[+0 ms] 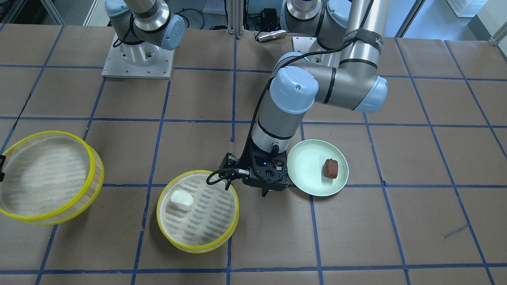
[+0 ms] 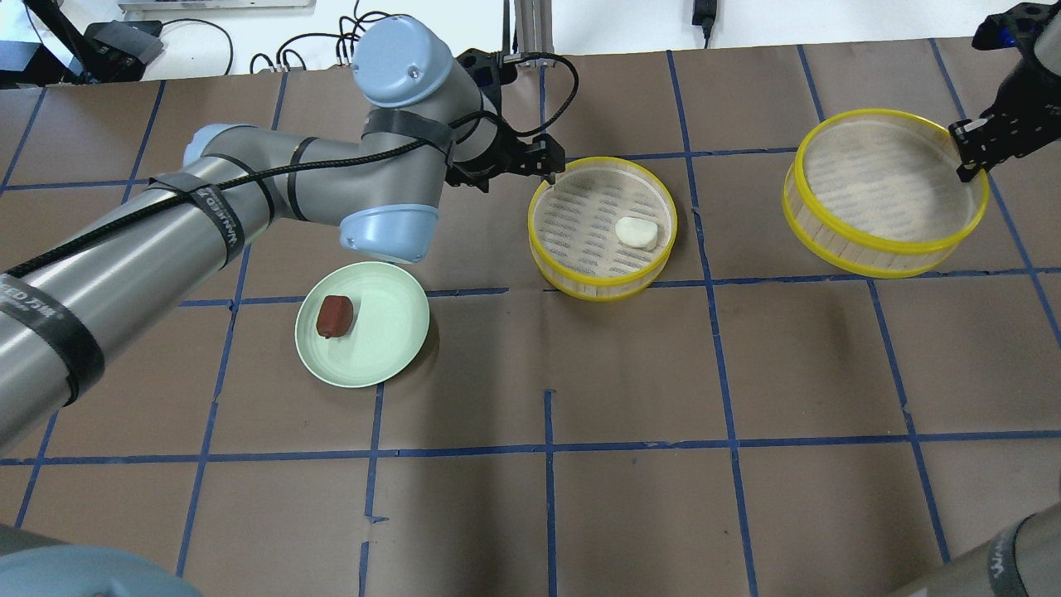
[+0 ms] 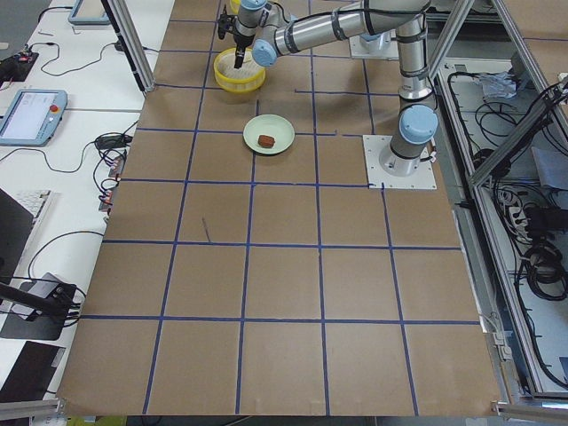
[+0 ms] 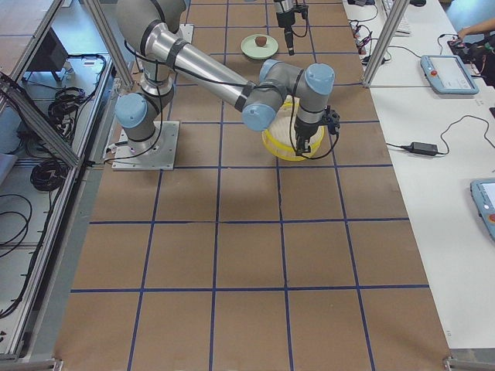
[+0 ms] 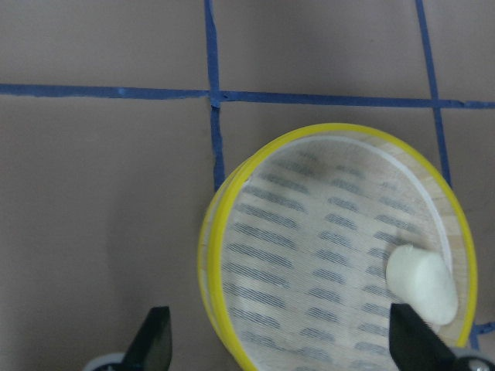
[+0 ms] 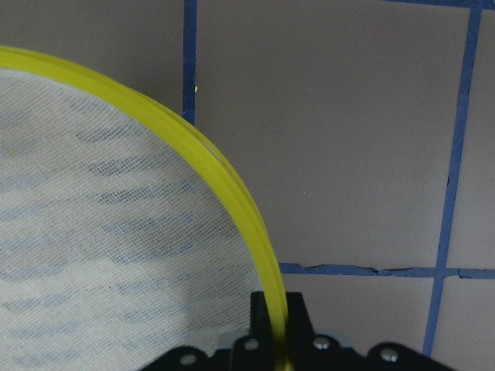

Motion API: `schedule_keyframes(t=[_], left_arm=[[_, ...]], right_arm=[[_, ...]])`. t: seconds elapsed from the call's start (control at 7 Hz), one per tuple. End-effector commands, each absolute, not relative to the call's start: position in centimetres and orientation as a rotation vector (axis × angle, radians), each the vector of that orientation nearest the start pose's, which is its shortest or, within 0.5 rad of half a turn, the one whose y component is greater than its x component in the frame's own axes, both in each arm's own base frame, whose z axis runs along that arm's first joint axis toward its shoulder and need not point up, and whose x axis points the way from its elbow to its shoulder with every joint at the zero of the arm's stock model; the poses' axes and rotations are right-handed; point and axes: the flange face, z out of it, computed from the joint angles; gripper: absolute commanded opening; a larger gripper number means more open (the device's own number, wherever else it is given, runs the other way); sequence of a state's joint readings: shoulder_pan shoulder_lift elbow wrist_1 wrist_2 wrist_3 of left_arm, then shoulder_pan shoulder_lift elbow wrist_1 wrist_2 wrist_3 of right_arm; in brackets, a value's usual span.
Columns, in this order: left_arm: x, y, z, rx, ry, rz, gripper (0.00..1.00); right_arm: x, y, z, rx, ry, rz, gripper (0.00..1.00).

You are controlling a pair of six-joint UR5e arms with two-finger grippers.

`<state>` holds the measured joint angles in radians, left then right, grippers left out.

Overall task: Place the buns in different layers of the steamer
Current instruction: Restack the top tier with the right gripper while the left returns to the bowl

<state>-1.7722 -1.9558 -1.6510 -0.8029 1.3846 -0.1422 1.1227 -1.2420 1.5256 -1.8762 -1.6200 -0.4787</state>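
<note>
In tray (image 1: 198, 247) beside left tool (image 1: 264, 192): white bun (image 1: 181, 199); right tool (image 2: 965, 168) grips other tray (image 2: 879, 249).

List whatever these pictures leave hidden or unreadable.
Right hand: cut off by the front-facing view's left edge; only partly in its own wrist view.
Held tray: mostly behind the right arm in the right side view; whether it touches the table is unclear.
White bun: too small in the left side view.
Left hand: partly behind its own arm overhead.
</note>
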Motion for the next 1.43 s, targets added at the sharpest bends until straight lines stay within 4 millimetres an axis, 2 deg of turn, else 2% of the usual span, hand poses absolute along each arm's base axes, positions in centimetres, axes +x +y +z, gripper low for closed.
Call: schedule_keyframes(t=[0.0,0.14,0.29,0.43,0.57,0.71,0.86,1.0,1.14,1.29], left_arm=[[-16.8,-58.0,30.0,0.121,3.308,-0.215,1.00],[-13.2,-55.4,27.1,0.025,3.231,-0.097,1.00],[-11.4,-53.8,24.9,-0.009,3.206,-0.015,1.00],[-10.3,-53.1,23.2,-0.004,3.208,0.039,1.00],[-9.4,-52.4,22.2,0.078,3.171,0.075,0.99],[-8.6,-52.3,21.6,0.128,3.089,0.107,0.99],[-8.5,-52.5,21.2,0.129,3.086,0.115,0.99],[-8.5,-53.0,20.6,0.131,3.086,0.126,0.99],[-8.5,-53.3,19.5,0.131,3.092,0.121,0.98],[-8.5,-53.4,19.2,0.135,3.090,0.088,0.67]], right_arm=[[-7.3,-61.6,37.7,0.033,3.180,-0.039,0.09],[-2.0,-61.3,38.3,0.167,3.166,-0.016,0.09],[4.5,-60.9,37.3,0.242,3.158,0.019,0.09],[10.5,-60.1,36.8,0.288,3.156,0.003,0.09],[13.5,-60.3,35.7,0.327,3.149,-0.002,0.09],[14.5,-61.1,33.9,0.356,3.146,-0.003,0.09],[17.4,-61.0,31.6,0.328,3.160,0.037,0.08],[18.2,-62.0,31.1,0.319,3.156,-0.055,0.09],[18.6,-61.6,29.7,0.349,3.149,-0.014,0.09],[18.6,-61.7,29.0,0.350,3.155,-0.011,0.09]])
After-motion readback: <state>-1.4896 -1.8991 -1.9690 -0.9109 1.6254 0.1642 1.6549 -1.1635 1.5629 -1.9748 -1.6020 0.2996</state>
